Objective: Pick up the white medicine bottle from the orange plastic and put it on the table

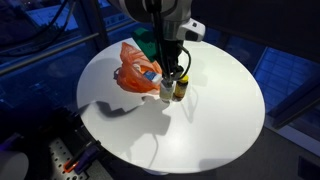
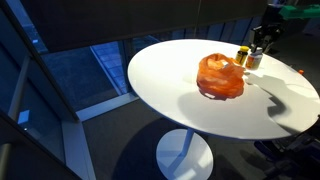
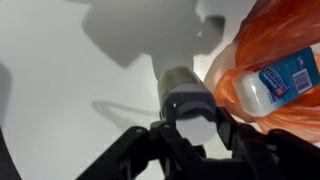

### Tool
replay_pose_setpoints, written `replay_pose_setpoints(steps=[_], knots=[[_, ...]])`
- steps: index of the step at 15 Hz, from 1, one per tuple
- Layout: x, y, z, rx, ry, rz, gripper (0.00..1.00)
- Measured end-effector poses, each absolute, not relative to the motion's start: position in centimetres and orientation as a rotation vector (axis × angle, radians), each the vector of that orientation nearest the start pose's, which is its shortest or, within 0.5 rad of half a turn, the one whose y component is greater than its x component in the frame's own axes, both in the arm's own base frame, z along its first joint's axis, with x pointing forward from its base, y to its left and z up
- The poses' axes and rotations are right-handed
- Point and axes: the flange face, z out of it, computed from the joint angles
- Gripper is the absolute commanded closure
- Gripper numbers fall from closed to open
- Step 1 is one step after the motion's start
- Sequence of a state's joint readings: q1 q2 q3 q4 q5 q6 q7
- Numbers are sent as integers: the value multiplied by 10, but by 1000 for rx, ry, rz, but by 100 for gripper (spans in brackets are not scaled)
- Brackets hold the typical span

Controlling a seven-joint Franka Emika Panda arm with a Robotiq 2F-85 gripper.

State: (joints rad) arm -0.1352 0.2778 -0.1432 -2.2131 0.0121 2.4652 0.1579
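Note:
The white medicine bottle (image 1: 166, 90) is held upright a little above the round white table (image 1: 210, 120), just beside the orange plastic (image 1: 135, 68). My gripper (image 1: 170, 80) is shut on its top from above. In the wrist view the fingers (image 3: 195, 130) flank the bottle's white cap (image 3: 193, 122), with the orange plastic (image 3: 250, 50) to the right. In an exterior view the bottle (image 2: 255, 60) and gripper (image 2: 259, 50) are at the far side of the table, behind the orange plastic (image 2: 220, 78).
A white bottle with a blue label (image 3: 275, 85) lies on the orange plastic; it also shows in an exterior view (image 1: 150, 72). A small amber bottle with a yellow cap (image 1: 180, 90) stands right next to the held bottle, also in an exterior view (image 2: 242, 55).

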Motion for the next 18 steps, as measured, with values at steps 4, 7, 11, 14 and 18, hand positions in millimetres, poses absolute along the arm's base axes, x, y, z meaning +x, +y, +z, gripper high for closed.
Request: replay_pose_setpoints(steps=[4,7,11,14,18], knots=[[529,-156,237,-3093,688,50,81],[529,-159,226,-3095,668,60,31],[530,-159,226,-3103,614,56,6],[534,-151,243,-3108,557,12,0],[540,-117,280,-3110,431,0,0]])
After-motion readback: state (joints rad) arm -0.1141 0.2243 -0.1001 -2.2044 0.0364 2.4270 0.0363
